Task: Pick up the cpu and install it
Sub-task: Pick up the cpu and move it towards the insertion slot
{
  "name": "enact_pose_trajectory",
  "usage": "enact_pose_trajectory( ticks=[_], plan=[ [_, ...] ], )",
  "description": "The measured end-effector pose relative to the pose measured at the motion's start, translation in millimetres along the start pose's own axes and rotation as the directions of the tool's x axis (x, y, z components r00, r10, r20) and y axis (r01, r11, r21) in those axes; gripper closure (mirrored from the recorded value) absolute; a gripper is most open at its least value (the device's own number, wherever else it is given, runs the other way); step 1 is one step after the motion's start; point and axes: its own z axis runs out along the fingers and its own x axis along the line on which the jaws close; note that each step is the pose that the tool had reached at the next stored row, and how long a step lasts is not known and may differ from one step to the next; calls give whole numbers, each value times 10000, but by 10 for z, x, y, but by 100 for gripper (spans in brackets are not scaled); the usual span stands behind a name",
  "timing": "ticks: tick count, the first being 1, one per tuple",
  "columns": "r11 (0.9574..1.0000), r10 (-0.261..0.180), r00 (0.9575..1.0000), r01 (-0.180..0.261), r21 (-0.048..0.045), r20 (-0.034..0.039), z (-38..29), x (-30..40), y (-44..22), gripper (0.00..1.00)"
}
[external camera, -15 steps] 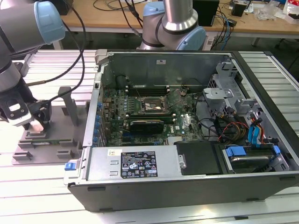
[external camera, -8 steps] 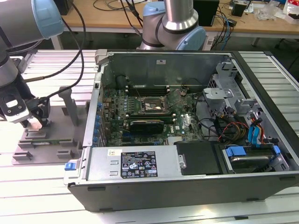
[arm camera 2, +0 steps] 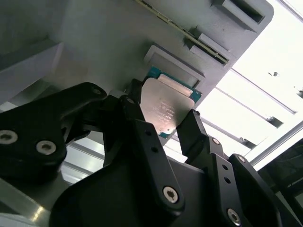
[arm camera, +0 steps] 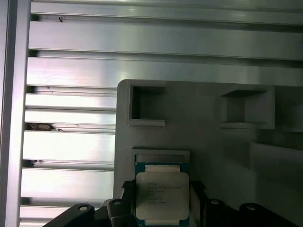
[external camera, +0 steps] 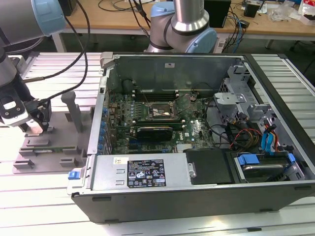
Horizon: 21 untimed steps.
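Ribbed aluminium table (arm camera: 71, 71) carries a grey plastic fixture tray (arm camera: 199, 118). Over it, the black claw (arm camera 2: 163, 112) is opening around the small, square, silver-topped cpu (arm camera: 162, 195) between its fingers. The chip looks light, thin, stiff and probably fragile underneath, so edge-only, gentle pressure suits it.

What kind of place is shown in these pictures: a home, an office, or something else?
Probably a robotics lab or test bench for computer assembly. An open computer case lies on a slatted aluminium table, a robot arm reaches over a grey parts fixture beside it, and a cable-strewn desk stands behind.
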Motion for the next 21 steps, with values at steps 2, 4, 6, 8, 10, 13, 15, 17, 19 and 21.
enact_pose_trajectory(
  ticks=[2,4,6,8,10,13,15,17,19,21],
  plan=[
    [10000,0,10000,0,0,-1,-42,0,2,46],
    [10000,0,10000,0,0,0,-91,-1,4,46],
    [10000,0,10000,0,0,-1,-114,-1,4,46],
    [10000,0,10000,0,0,1,-138,-2,5,46],
    [10000,1,10000,-1,0,0,-180,-2,7,46],
    [10000,1,10000,-1,0,0,-222,-3,8,46],
    [10000,1,10000,-1,0,1,-248,-3,9,46],
    [10000,1,10000,-1,0,1,-270,-4,10,46],
    [10000,0,10000,0,0,1,-283,-4,10,46],
    [10000,1,10000,-1,0,0,-301,-4,11,46]
  ],
)
